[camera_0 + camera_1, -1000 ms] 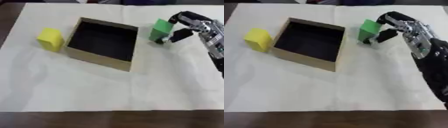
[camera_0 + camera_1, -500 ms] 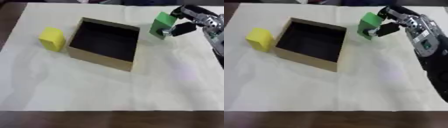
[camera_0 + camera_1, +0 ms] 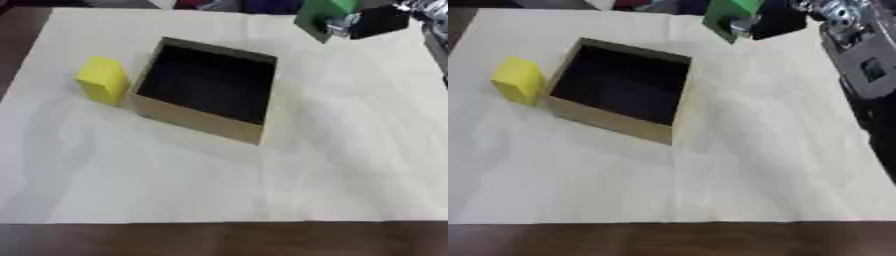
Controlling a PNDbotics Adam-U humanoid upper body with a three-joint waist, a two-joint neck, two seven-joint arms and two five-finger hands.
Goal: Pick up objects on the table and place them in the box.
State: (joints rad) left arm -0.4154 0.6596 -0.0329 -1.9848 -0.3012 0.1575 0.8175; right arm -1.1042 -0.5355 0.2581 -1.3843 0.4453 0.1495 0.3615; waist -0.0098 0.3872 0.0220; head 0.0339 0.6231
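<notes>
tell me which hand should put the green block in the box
Right. The right hand already holds the green block in the air, just beyond the far right corner of the open box. The left hand shows in neither view.

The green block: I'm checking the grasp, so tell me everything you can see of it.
The green block is a plain, solid-coloured block, its top cut off by the picture's upper edge. It hangs tilted in the air, held by the right hand, whose dark fingers pinch its right side. It sits beyond the open cardboard box, near its far right corner, not over the opening, and touches nothing else.
</notes>
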